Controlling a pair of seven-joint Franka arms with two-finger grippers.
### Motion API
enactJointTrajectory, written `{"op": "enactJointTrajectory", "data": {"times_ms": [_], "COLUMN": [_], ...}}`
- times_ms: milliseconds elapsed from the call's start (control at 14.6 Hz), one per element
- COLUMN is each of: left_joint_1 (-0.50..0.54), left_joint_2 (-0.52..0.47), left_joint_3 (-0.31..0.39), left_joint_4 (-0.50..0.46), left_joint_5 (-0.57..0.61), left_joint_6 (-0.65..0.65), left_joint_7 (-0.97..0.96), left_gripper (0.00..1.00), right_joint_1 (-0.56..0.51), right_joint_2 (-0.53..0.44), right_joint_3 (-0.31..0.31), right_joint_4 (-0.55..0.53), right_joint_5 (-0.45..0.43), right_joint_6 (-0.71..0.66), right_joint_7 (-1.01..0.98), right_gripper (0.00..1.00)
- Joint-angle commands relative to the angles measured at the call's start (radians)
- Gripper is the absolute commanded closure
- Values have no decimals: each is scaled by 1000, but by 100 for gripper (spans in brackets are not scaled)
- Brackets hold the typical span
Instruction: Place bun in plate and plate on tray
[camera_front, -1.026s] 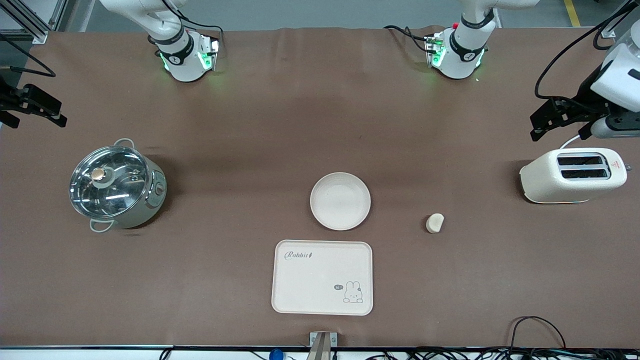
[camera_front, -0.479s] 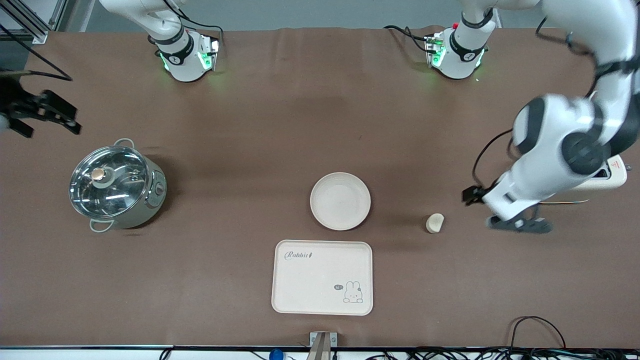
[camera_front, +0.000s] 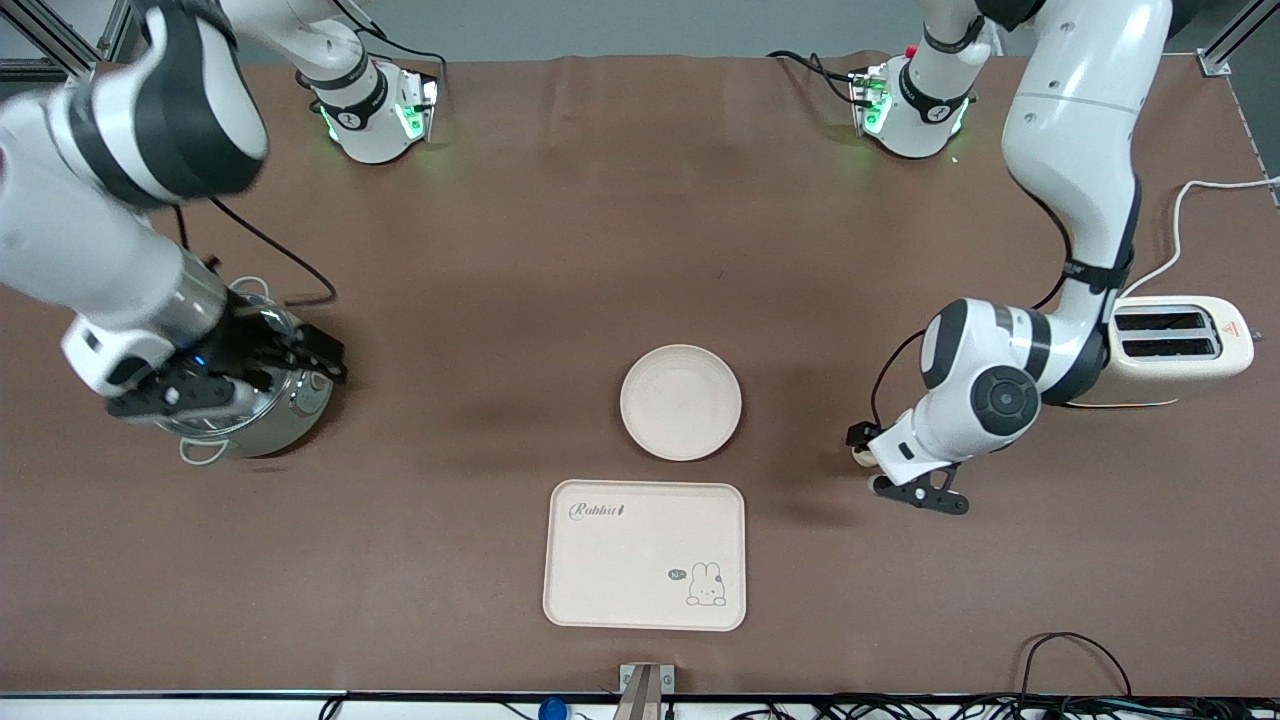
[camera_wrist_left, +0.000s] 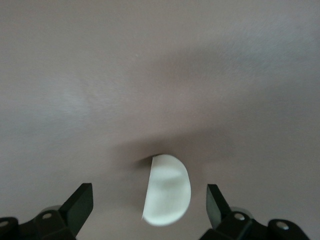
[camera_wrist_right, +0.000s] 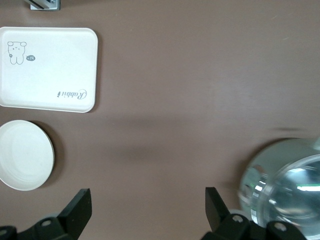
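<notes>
The bun lies on the brown table between the open fingers of my left gripper, not touched by them. In the front view the left gripper hangs low over the bun and hides most of it. The round plate sits empty mid-table. The Rabbit tray lies nearer to the front camera than the plate, also empty. My right gripper is open and empty over the pot. The right wrist view shows the tray and the plate.
A steel pot with a glass lid stands toward the right arm's end, also seen in the right wrist view. A white toaster stands toward the left arm's end, beside the left arm's elbow. Cables run along the table's near edge.
The left arm has swung in from the table's end and come down over the bun. The right arm has swung in over the pot. Bun, plate and tray have not moved.
</notes>
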Motion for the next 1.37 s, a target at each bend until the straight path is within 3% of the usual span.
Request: {"op": "enactJointTrajectory", "data": {"times_ms": [0,68,205,342,684,957,1299], "left_joint_1": [3,13,18,19,10,-17,-117], "left_joint_2": [25,21,16,14,-18,-5,76], "left_joint_3": [-11,-27,-38,-40,-95,-144,-169], "left_joint_4": [4,-9,-29,-33,48,112,126], "left_joint_5": [-14,-14,-15,-18,-67,-201,-337], "left_joint_6": [3,3,3,3,-57,-100,35], "left_joint_7": [23,23,23,23,-55,-369,-565], "left_gripper": [11,27,57,75,92,92,89], "right_joint_1": [40,63,144,231,409,462,480], "right_joint_2": [85,111,169,198,298,411,459], "right_joint_3": [-7,-7,-9,-7,-7,-7,-9], "right_joint_4": [17,11,6,-55,-95,-83,-68], "right_joint_5": [152,212,244,249,404,441,422], "right_joint_6": [20,43,98,253,516,665,688], "right_joint_7": [42,55,69,188,242,270,244], "right_gripper": [0,0,0,0,0,0,0]}}
